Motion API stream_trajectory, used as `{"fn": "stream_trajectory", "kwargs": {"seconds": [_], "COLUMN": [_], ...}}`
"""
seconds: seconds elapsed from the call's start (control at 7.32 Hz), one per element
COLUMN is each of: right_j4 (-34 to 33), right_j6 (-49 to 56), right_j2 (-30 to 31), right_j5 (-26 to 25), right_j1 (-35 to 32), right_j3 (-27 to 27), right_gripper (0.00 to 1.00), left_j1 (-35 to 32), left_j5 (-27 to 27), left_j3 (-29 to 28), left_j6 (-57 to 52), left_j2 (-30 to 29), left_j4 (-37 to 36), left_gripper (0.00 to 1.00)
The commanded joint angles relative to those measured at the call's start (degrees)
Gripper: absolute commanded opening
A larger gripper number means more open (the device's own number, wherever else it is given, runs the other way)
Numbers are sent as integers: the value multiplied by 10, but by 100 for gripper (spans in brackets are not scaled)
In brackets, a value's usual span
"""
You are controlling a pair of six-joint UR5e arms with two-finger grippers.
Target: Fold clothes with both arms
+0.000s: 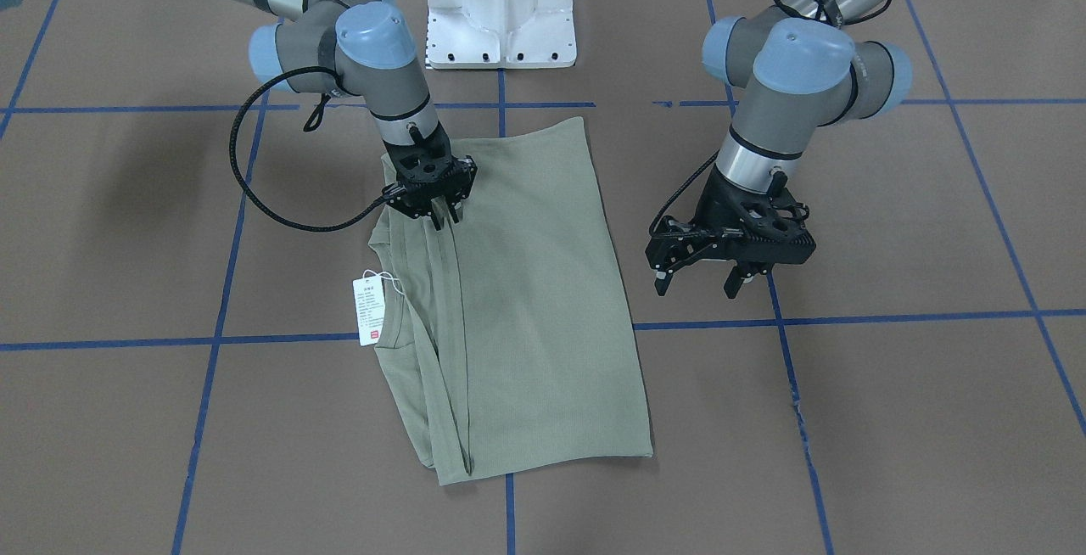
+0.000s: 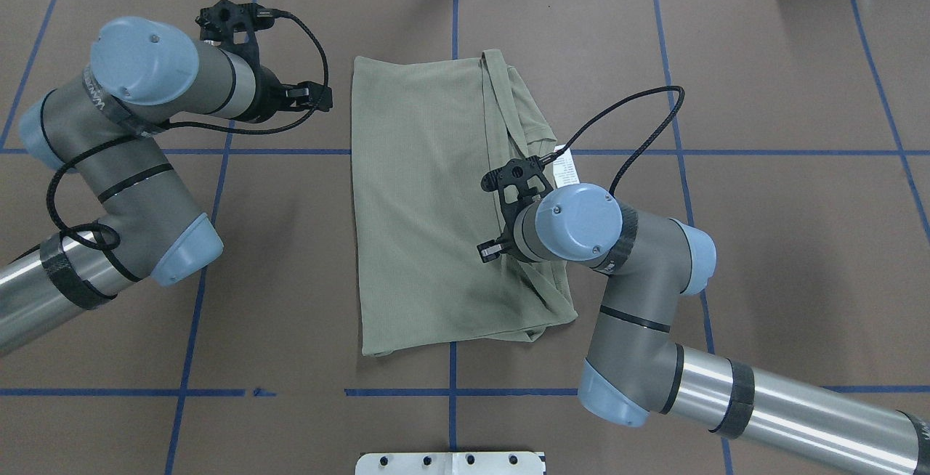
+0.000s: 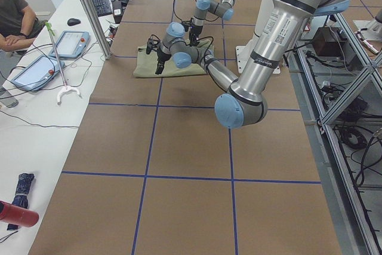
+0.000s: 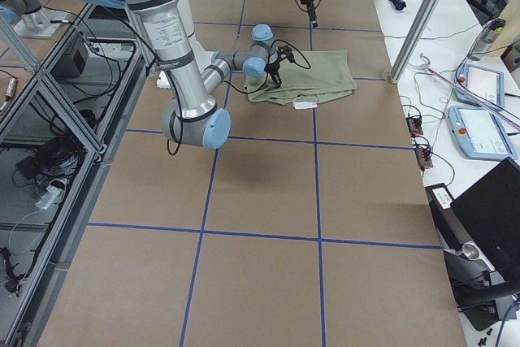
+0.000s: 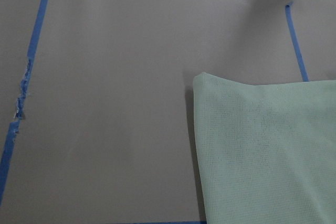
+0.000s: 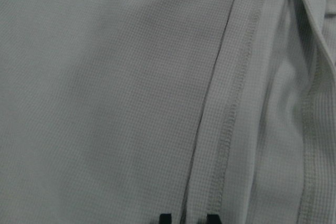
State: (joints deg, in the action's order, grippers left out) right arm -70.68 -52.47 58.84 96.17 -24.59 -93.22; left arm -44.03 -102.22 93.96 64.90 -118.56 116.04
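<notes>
The pale green shirt (image 1: 534, 300) lies folded into a long rectangle in the middle of the brown table, with a layered fold edge along one long side. Its white hang tag (image 1: 370, 311) sticks out beside that edge. My right gripper (image 1: 445, 218) points straight down onto the folded edge, its fingers close together but not yet shut on the fabric; the right wrist view shows a stitched hem (image 6: 231, 129) running between the fingertips. My left gripper (image 1: 697, 282) hangs open well above the bare table beside the shirt's opposite long side. The left wrist view shows the shirt's far corner (image 5: 262, 150).
The white pedestal base (image 1: 501, 12) stands just behind the shirt. Blue tape lines (image 1: 848, 317) grid the brown table (image 1: 933, 419). In the left side view a person (image 3: 12, 19) sits at a white side bench with tablets (image 3: 68, 43) and cables.
</notes>
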Motion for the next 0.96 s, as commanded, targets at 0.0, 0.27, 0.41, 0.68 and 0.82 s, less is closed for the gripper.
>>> {"fn": "stream_trajectory", "kwargs": {"seconds": [0.0, 0.27, 0.41, 0.68, 0.82], "right_j4": [0, 1, 1, 0, -1], "right_j6": [0, -1, -1, -3, -2], "right_j2": [1, 2, 2, 10, 33], "right_j5": [2, 2, 2, 5, 22], "right_j1": [2, 2, 1, -3, -14], "right_j3": [-2, -4, -5, -14, -41], "right_gripper": [8, 0, 0, 0, 0], "left_j1": [0, 0, 0, 0, 0], "left_j5": [0, 0, 0, 0, 1], "left_j3": [0, -1, 0, -1, -1], "left_j6": [1, 1, 2, 2, 2], "left_j2": [0, -1, -2, -3, -4], "left_j4": [1, 0, 1, 1, 0], "left_gripper": [100, 100, 100, 100, 100]}}
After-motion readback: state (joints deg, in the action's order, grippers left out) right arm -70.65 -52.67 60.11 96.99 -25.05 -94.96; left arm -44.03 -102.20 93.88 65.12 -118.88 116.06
